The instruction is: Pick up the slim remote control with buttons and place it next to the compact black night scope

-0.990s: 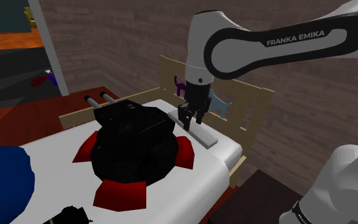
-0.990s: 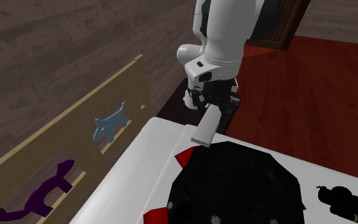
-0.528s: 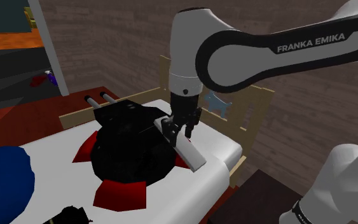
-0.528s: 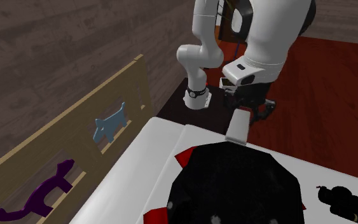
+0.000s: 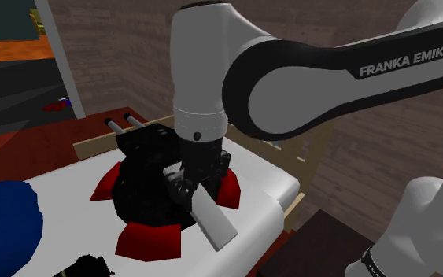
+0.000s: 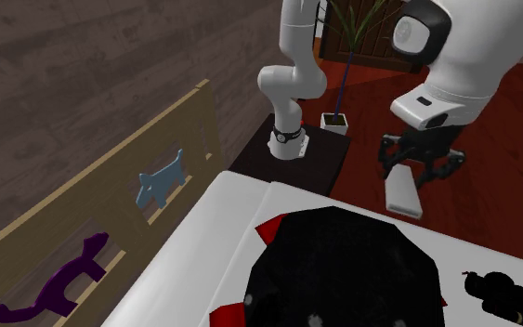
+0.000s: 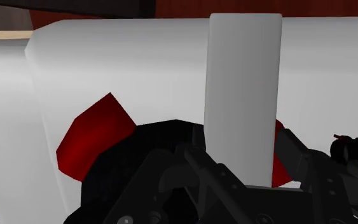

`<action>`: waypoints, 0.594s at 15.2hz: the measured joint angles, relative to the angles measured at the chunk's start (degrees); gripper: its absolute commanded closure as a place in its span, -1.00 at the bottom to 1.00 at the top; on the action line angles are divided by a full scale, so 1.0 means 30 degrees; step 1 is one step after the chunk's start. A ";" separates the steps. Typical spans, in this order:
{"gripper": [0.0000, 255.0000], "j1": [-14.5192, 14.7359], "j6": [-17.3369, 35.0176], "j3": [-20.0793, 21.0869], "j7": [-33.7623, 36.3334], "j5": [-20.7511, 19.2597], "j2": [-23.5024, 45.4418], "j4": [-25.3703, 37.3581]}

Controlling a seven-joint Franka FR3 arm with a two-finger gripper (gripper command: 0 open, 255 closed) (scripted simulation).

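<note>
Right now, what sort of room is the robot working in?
Probably a child's bedroom: a white mattress, a wooden bed rail beside it, and a blue cat shape and a purple cat shape set in that rail.

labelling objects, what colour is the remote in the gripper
Plain light grey, no buttons visible; the remote shows best in the wrist view.

A white bed [image 5: 268, 179] carries everything. A wooden rail [image 6: 111, 200] with a blue cat [image 6: 160, 181] and a purple cat [image 6: 64, 279] runs along one side. In the middle of the bed lies a big black heap [image 5: 153, 189] with red flaps [image 5: 149, 240] spread flat around it on the sheet. A blue bundle [image 5: 3, 228] lies at the shoulder view's left. A small black scope [image 5: 86, 266] lies near the closest flap, at that view's lower edge
</note>
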 measured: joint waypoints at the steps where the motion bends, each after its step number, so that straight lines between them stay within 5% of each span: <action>1: 1.00 0.0218 -0.0069 0.0341 0.0665 -0.0317 0.0614 0.0627; 9: 1.00 0.2799 -0.1011 0.2247 0.5668 -0.3070 0.5075 0.5182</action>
